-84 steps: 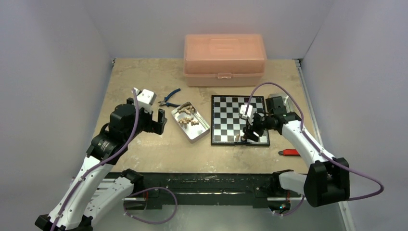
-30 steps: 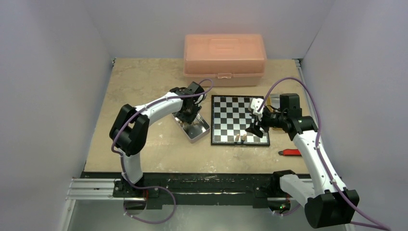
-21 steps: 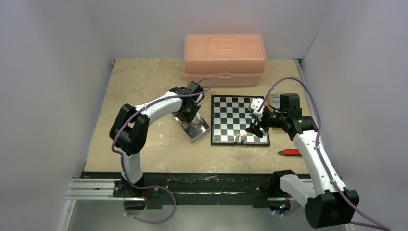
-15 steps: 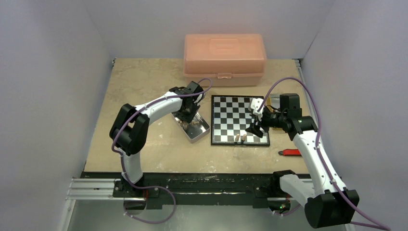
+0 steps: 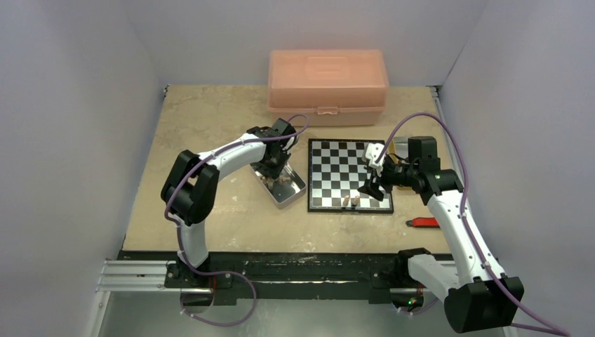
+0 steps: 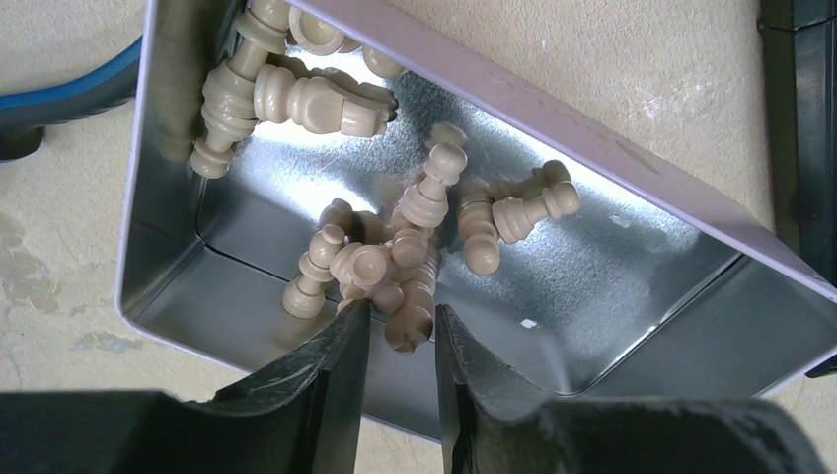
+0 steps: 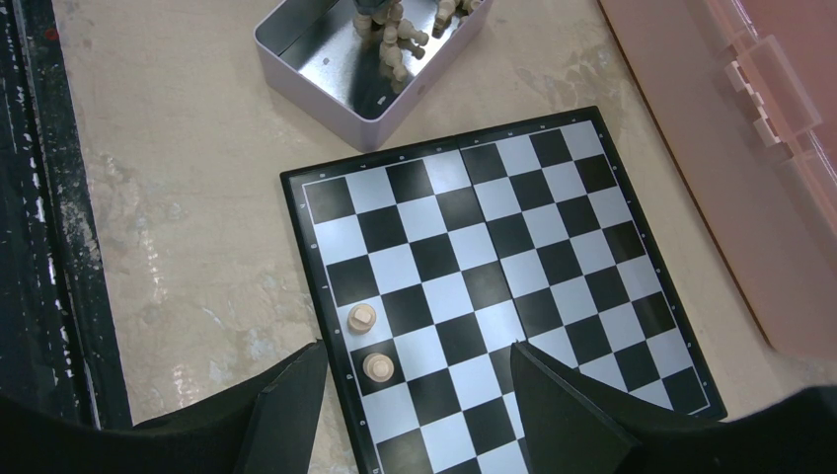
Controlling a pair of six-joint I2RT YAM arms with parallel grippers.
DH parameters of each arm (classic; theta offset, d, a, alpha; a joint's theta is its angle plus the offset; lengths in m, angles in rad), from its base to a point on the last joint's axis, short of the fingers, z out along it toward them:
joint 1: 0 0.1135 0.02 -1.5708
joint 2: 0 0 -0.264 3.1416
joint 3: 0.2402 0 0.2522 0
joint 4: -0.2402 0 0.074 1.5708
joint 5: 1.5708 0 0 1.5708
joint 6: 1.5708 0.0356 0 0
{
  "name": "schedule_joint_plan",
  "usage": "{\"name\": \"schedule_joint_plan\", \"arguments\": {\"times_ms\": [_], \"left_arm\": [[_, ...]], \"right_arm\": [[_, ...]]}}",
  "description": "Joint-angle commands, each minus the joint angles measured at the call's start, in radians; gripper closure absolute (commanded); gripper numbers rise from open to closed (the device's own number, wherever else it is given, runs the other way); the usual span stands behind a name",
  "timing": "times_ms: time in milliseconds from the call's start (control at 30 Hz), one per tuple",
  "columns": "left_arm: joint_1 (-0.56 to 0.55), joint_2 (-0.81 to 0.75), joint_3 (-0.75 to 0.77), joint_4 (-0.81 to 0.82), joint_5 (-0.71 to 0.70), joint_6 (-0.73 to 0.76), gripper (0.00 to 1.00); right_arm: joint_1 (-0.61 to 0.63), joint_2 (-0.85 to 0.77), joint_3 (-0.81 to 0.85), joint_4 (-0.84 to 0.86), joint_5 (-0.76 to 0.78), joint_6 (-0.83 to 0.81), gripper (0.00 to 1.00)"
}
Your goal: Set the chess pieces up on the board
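Note:
The board (image 5: 337, 158) lies right of centre, with two tan chess pieces (image 5: 351, 201) standing at its near edge. The right wrist view shows one on a white square (image 7: 362, 318) and one on a black square (image 7: 378, 367). My right gripper (image 7: 417, 351) hovers open above them, holding nothing. The other tan chess pieces lie heaped in a metal tin (image 6: 612, 267). My left gripper (image 6: 402, 314) is down inside it, jaws narrowed but open, with one lying piece (image 6: 410, 326) between the fingertips and a small gap beside it.
A large pink plastic box (image 5: 327, 84) stands behind the board. The tin (image 5: 290, 192) sits just left of the board. A blue tool handle (image 6: 69, 84) lies beside the tin's far side. A red tool (image 5: 423, 222) lies right of the board's near corner.
My left arm swung from the left side into the tin, and its jaws have narrowed around a piece. My right gripper rose from the board, leaving a second piece standing.

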Motion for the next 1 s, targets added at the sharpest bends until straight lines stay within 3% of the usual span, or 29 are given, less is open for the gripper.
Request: {"name": "schedule_joint_plan", "arguments": {"times_ms": [0, 533, 967], "left_arm": [[0.007, 0.009, 0.028, 0.013, 0.014, 0.0, 0.72], [0.007, -0.018, 0.017, 0.002, 0.032, -0.01, 0.72], [0.007, -0.033, 0.001, -0.013, 0.027, -0.018, 0.81]], "right_arm": [[-0.002, 0.003, 0.013, 0.013, -0.004, 0.008, 0.28], [-0.002, 0.003, 0.013, 0.013, -0.004, 0.008, 0.28], [-0.003, 0.005, 0.013, 0.011, -0.007, 0.008, 0.28]]}}
